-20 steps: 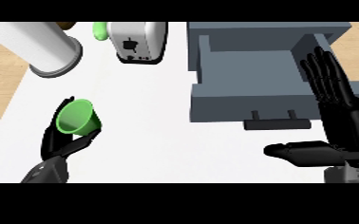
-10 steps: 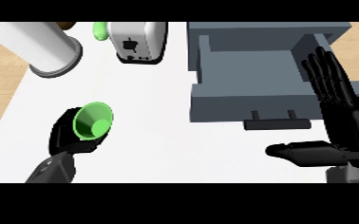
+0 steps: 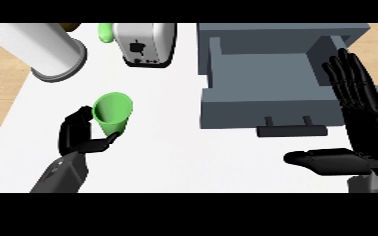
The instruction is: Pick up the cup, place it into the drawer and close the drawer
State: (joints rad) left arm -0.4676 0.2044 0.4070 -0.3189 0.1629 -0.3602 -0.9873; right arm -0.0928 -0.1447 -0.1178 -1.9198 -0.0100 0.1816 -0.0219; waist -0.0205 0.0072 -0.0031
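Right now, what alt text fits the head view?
The robot's left hand grips a green plastic cup above a white counter, left of an open grey drawer. The right hand rests open beside the drawer; a white toaster and white cylinder stand behind.

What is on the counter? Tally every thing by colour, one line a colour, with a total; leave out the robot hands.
Green: 2, the green plastic cup and a small green thing at the back, partly hidden.
White or silver: 2, the white cylinder canister and the silver box-shaped toaster.
Grey: 1, the open grey drawer.
Brown: 1, a thing at the back behind the white cylinder, partly hidden.
Total: 6.
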